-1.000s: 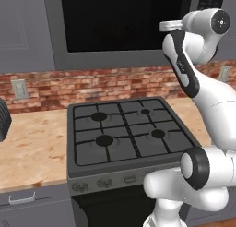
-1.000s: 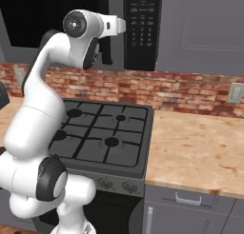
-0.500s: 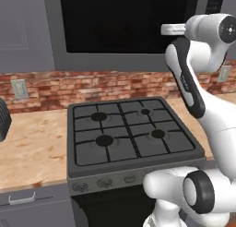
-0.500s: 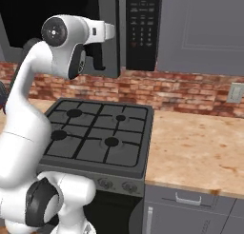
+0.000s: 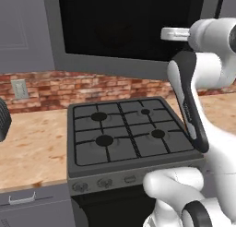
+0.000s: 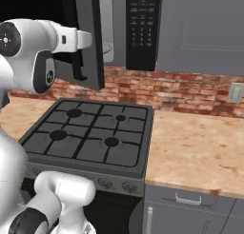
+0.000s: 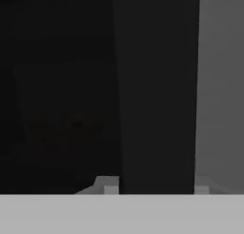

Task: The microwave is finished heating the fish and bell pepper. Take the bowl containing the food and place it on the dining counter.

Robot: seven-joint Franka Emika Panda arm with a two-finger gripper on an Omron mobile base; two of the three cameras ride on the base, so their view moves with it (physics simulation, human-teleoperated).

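Above the back edge of the stove [image 5: 124,134], the microwave [image 6: 143,28] has its door [image 6: 93,38] swung out, and the cavity behind is too dark to make out the bowl. The gripper [image 7: 155,186] is closed partway on the door's dark edge, so the pull should follow the hinge's arc without twisting. Compared with half a second ago, the door stands wider.

Even, soft rendered light; hand view dark, blurry.
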